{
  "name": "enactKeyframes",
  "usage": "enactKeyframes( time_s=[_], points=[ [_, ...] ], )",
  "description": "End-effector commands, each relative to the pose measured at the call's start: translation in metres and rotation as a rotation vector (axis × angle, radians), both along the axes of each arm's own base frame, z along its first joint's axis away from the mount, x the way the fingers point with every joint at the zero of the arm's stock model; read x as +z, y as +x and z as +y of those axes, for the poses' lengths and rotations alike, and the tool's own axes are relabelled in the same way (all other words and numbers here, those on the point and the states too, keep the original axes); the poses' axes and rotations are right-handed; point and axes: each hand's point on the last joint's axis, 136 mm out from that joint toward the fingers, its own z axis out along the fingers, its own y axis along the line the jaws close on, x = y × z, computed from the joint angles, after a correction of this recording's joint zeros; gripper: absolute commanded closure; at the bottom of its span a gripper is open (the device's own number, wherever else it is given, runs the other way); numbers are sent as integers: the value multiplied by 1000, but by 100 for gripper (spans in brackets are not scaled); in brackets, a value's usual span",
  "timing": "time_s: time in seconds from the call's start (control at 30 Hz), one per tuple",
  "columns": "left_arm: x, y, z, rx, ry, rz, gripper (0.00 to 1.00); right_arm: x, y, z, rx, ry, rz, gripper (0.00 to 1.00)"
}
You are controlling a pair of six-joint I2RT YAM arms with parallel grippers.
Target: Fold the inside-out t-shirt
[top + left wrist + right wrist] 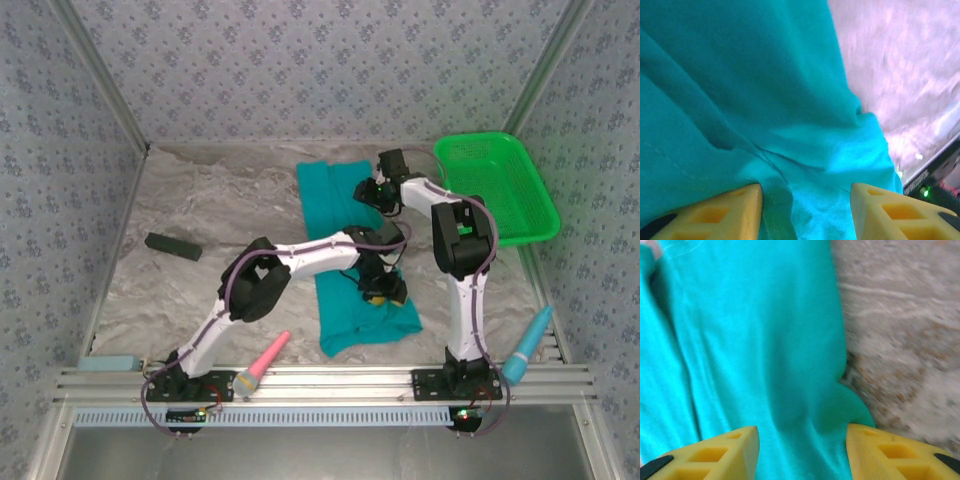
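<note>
1. The teal shirt [335, 205] lies on the table [220, 200] in a long, thin strip. It runs from the far side toward the near edge.
2. The far end of the shirt is flat and smooth. The near end is bunched up and wrinkly.
3. The left claw [382, 288] is down on the near part of the shirt, close to its right edge.
4. In the left wrist view, the left claw [805, 195] is open. Its two yellow fingers [730, 210] stand apart, and a wrinkle of shirt runs between them. It is not pinching the cloth.
5. The right claw [383, 192] is at the far end of the shirt, by its right edge.
6. In the right wrist view, the right claw [802, 435] is open too. Its yellow fingers [890, 450] stand apart, and the edge of the shirt lies between them. Bare table is off to the right.
7. A green basket [495, 185] sits on the table to the right of the shirt, near the far right corner. It does not touch the shirt.
8. A dark block [172, 245] lies on the left side, well apart from the shirt.
9. A pink tool [265, 360] and a blue tool [528, 345] rest at the near rail.
</note>
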Motion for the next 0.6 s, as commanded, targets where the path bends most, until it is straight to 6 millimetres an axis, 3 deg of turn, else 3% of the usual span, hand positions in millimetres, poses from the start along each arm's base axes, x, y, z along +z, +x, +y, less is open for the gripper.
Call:
enactKeyframes(
  time_s=[0.0,0.27,0.4,0.43,0.5,0.57],
  points=[
    [61,-2,15,-71,-75,-80,49,25,-13,-24,-14,-47,-14,48],
    [175,-3,61,-252,-260,-478,45,99,-68,-67,-31,-187,-129,48],
    [177,-5,93,-372,-344,-759,31,148,-104,-64,157,-205,-336,47],
    [167,-9,101,-421,-362,-812,25,160,-112,-66,177,-214,-391,46],
    [143,-23,114,-547,-399,-870,25,179,-129,-64,276,-269,-501,45],
    [119,-35,123,-673,-421,-925,25,186,-153,-57,443,-367,-603,41]
  ],
)
